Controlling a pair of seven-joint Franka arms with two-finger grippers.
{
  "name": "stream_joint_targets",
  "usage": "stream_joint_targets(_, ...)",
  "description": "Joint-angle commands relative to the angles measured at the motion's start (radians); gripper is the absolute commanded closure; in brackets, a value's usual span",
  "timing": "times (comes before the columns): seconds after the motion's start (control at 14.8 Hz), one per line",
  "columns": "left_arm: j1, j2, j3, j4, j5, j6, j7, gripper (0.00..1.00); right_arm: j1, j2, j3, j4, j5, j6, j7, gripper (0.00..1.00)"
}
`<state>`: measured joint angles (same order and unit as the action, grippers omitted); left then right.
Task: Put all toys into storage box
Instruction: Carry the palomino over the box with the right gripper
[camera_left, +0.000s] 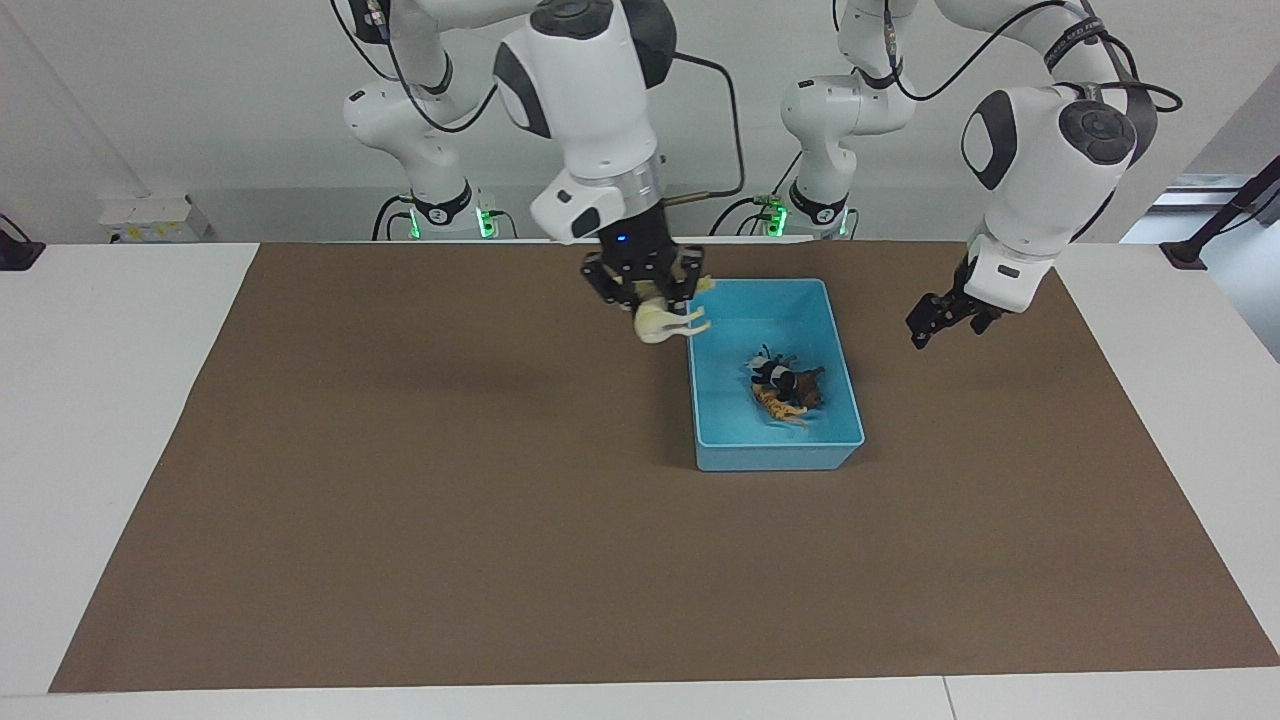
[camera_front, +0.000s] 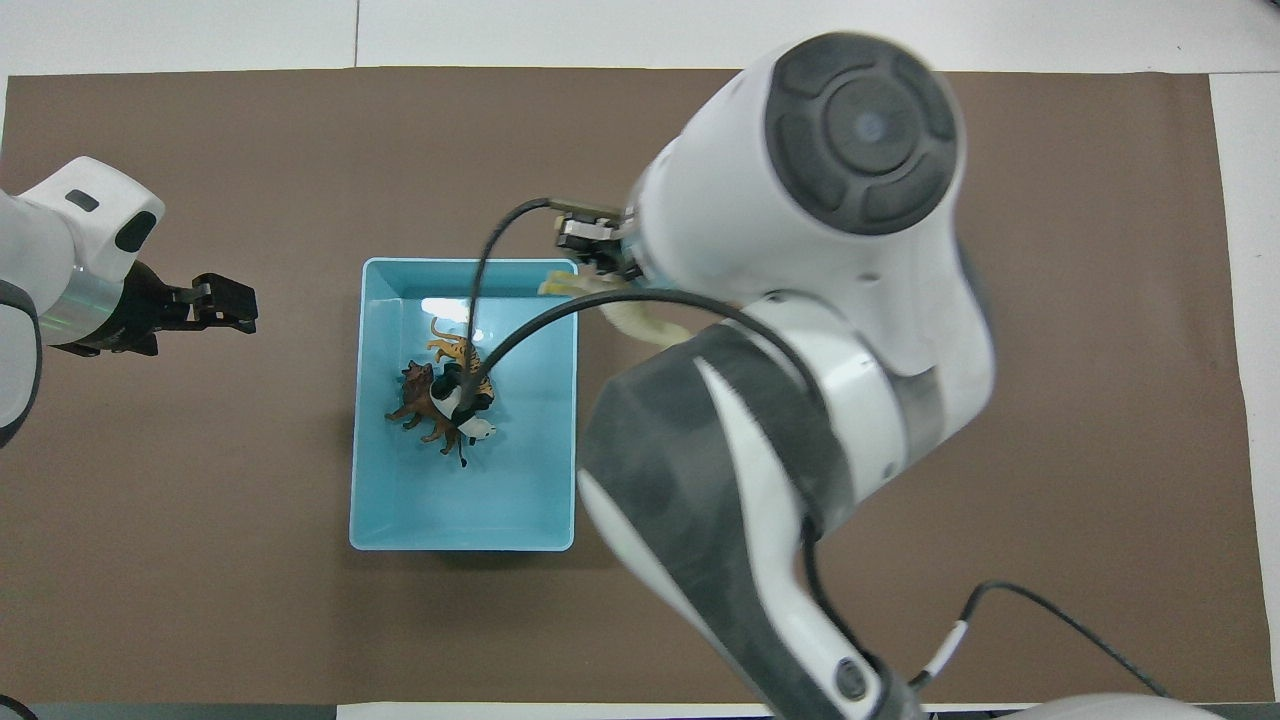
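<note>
The light blue storage box (camera_left: 770, 455) sits on the brown mat, also in the overhead view (camera_front: 460, 535). In it lie the tiger (camera_left: 775, 405) (camera_front: 452, 350), the lion (camera_left: 808, 388) (camera_front: 415, 392) and the panda (camera_left: 772, 373) (camera_front: 468, 420), bunched together. My right gripper (camera_left: 645, 295) is shut on the cream-white horse (camera_left: 665, 322) (camera_front: 640, 320) and holds it in the air over the box's rim at the corner toward the right arm's end. The arm partly hides this gripper in the overhead view. My left gripper (camera_left: 940, 318) (camera_front: 225, 305) waits empty over the mat beside the box.
The brown mat (camera_left: 400, 500) covers most of the white table (camera_left: 100, 400). The box stands nearer to the robots than the mat's middle. Cables hang from both arms.
</note>
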<state>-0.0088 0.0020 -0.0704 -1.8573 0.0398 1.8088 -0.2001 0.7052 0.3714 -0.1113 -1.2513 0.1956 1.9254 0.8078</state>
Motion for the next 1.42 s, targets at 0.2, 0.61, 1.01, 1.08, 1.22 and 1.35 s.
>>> stream_joint_targets(0.2,0.036,-0.063,-0.008,0.046,0.02,-0.15,0.16,0.0,0.138,0.214,-0.008,0.05,0.022,0.285,0.154,1.0)
stream_joint_targets(0.61,0.05,-0.065,-0.011,0.069,0.017,-0.152,0.199,0.0,0.174,0.256,-0.007,0.05,0.008,0.339,0.275,0.0)
stream_joint_targets(1.01,0.026,-0.039,-0.009,0.132,-0.028,-0.184,0.199,0.0,0.154,0.112,-0.076,0.02,-0.083,0.25,0.309,0.0)
stream_joint_targets(1.08,0.017,-0.039,-0.008,0.132,-0.028,-0.178,0.199,0.0,0.126,0.068,-0.097,0.001,-0.087,0.191,0.294,0.0)
stream_joint_targets(1.22,0.017,-0.03,-0.008,0.157,-0.023,-0.181,0.199,0.0,0.032,0.005,-0.102,-0.005,-0.093,0.086,0.161,0.0)
stream_joint_targets(1.35,0.015,-0.022,-0.008,0.17,-0.024,-0.184,0.199,0.0,-0.076,-0.035,-0.102,-0.011,-0.093,0.0,-0.06,0.0)
